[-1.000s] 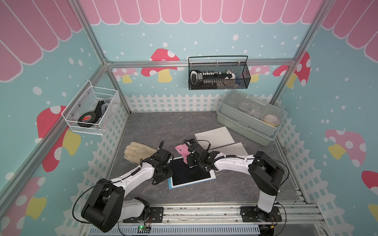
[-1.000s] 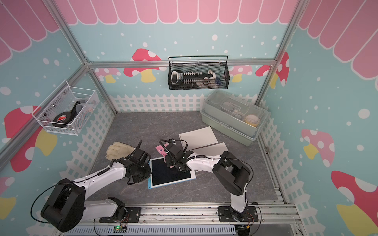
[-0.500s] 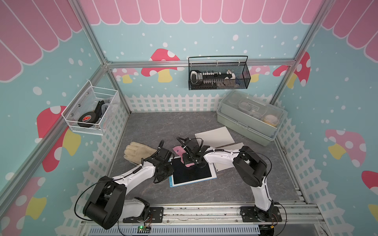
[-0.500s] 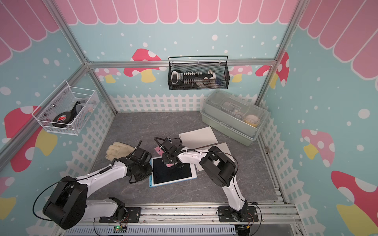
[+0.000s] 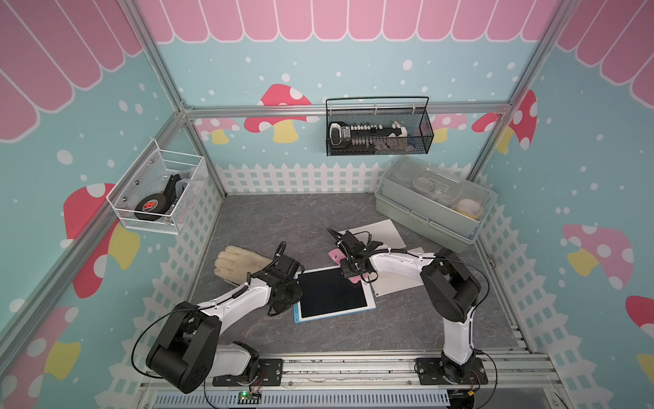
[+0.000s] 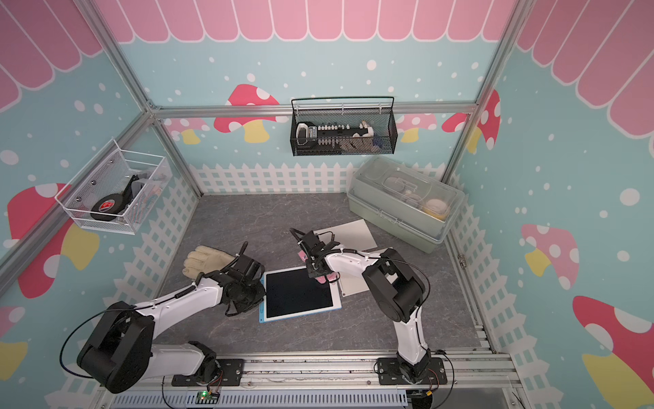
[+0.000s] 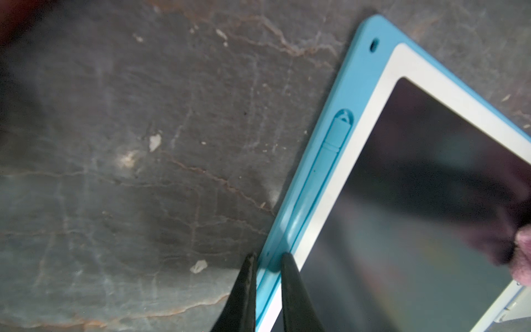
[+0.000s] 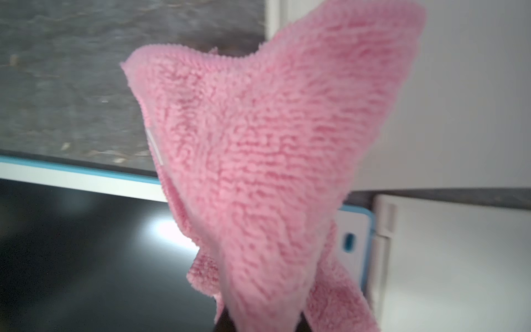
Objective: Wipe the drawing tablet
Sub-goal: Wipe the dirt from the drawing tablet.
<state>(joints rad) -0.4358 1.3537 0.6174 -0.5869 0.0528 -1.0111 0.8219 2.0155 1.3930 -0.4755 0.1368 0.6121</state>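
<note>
Top views both show the drawing tablet [image 5: 334, 294] [image 6: 299, 297] lying flat on the grey counter [image 5: 283, 226], toward the front and between my two arms, its dark screen facing up inside a white border and a blue rim. My right tool [image 5: 351, 273] points down over the tablet's far right corner, its fingers pressed together on a pink cloth [image 5: 354, 279]. In the right wrist view the fluffy cloth [image 8: 273, 158] fills most of the picture, bunched where the fingers pinch it and fanning out over that corner of the tablet [image 8: 71, 244]. In the left wrist view a pink bit of the cloth [image 7: 524, 258] sits at the screen, though it is too blurred for me to say it touches. My left tool [image 7: 268, 255] is down at the tablet's left edge. Its two black fingers stand a narrow gap apart, one tip on the counter just outside the blue rim and the other on the rim beside the pen slot, and I cannot tell whether they pinch the rim. A pale work glove [image 5: 240, 263] lies on the counter just behind the left arm. Stiff white panels lie behind and to the right of the tablet, one partly under the right arm. A grey-green lidded box [image 5: 430, 203] sits in the far right corner.
</note>
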